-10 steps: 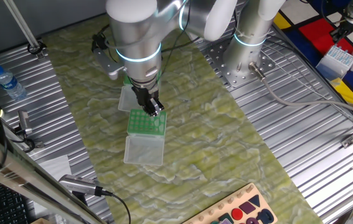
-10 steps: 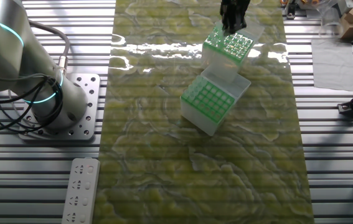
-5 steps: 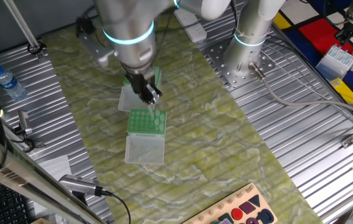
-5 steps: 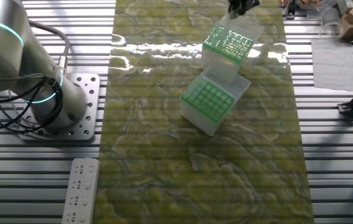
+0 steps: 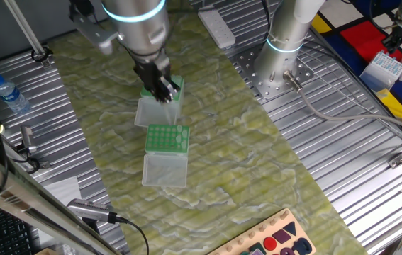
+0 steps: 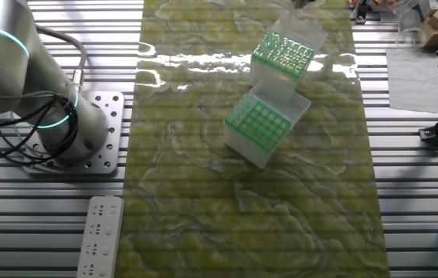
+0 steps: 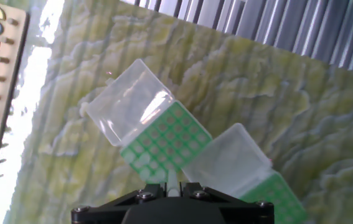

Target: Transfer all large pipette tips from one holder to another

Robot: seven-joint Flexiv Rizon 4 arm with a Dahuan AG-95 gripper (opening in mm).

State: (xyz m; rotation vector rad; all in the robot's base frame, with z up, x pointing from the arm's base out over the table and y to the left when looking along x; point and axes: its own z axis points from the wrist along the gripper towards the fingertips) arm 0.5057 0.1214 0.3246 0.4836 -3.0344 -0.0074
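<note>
While the gripper (image 5: 164, 91) hangs above two green boxes (image 5: 166, 138) in one fixed view, the other shows only boxes (image 6: 282, 54); hand view shows a tip (image 7: 172, 185) pinched between closed jaws, likely mid-carry, needing alignment over a hole

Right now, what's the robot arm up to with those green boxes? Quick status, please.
End effector shut on a pipette tip, raised over the two green-topped boxes. Box lids open. Nothing in the way.
</note>
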